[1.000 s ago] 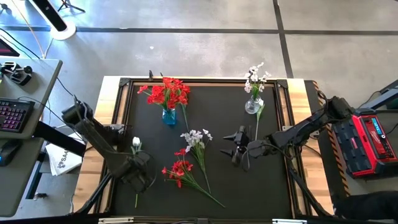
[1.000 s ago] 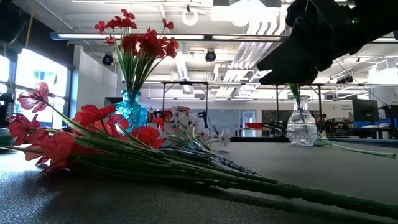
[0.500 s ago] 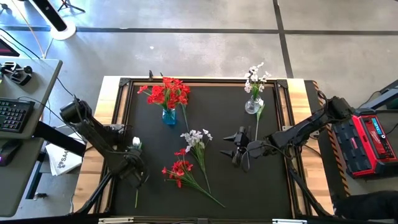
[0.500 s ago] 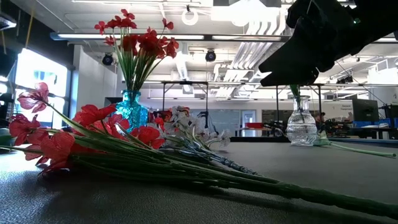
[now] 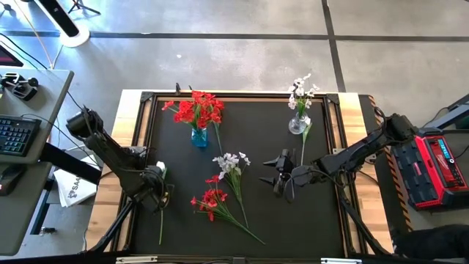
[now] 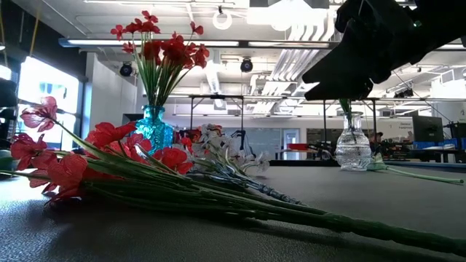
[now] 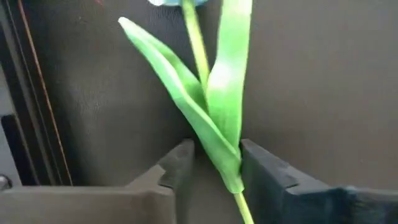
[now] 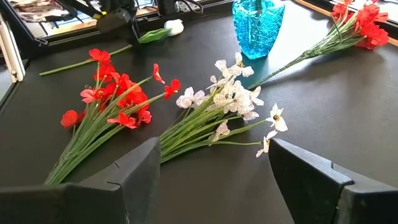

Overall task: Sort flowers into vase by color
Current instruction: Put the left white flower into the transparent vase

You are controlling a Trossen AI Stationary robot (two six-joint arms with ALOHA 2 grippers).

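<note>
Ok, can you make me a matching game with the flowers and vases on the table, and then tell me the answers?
Things:
1. blue vase
2. clear vase
3. loose red sprig
4. white tulip

Where or how:
A. lying flat on the mat, near the table's middle
B. between the left gripper fingers
C. holds white blossoms
D. holds red blossoms

Pairs: 1-D, 2-C, 3-A, 4-B

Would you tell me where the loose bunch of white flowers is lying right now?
In the high view the white flowers lie on the black mat near the table's middle, just above the loose red flowers and below the blue vase.
</note>
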